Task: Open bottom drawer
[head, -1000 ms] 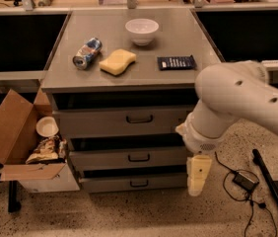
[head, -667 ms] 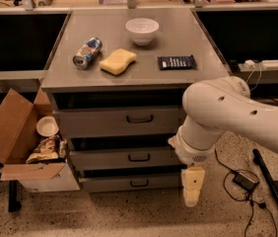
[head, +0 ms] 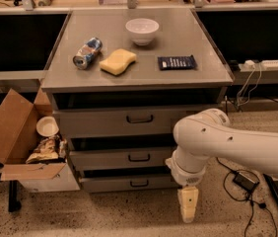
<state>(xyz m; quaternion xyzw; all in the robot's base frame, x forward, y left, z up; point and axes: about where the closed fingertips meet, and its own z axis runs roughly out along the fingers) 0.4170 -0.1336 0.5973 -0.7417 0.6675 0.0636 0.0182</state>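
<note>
The grey cabinet has three drawers. The bottom drawer [head: 124, 182] is the lowest and least tall, with a small dark bar handle [head: 139, 183]. It looks closed or nearly so. My gripper [head: 188, 207] hangs from the white arm [head: 227, 144] near the floor, to the right of the bottom drawer's front and apart from the handle. It points downward.
The middle drawer [head: 121, 157] and top drawer [head: 117, 121] sit above. On the cabinet top are a white bowl [head: 142, 30], a crushed can [head: 86, 53], a yellow sponge [head: 117, 61] and a dark packet [head: 177, 62]. An open cardboard box [head: 18, 142] stands at the left. Cables [head: 242, 181] lie on the floor at the right.
The arm and gripper have moved down and a little left, closer to the bottom drawer's right end. The drawers have not moved.
</note>
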